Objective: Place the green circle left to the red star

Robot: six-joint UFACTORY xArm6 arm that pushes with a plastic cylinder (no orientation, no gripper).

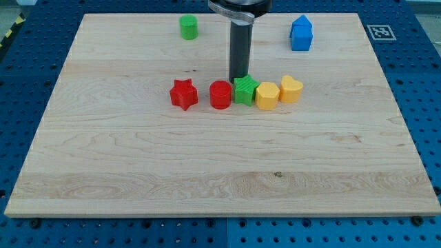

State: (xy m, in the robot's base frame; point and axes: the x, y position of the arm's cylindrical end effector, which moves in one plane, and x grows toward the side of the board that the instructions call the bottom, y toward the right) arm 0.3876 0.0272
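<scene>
Pale wooden board (207, 179) on blue perforated table (21, 89).

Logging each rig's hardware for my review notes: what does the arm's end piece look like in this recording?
Only the lowest part shows: a straight, smooth, dark rod ending at my tip. At the view's top it enters a wider round collar, dark with a lighter grey rim. No cables, markings or labels are visible, and the rest of the arm is out of frame.
</scene>
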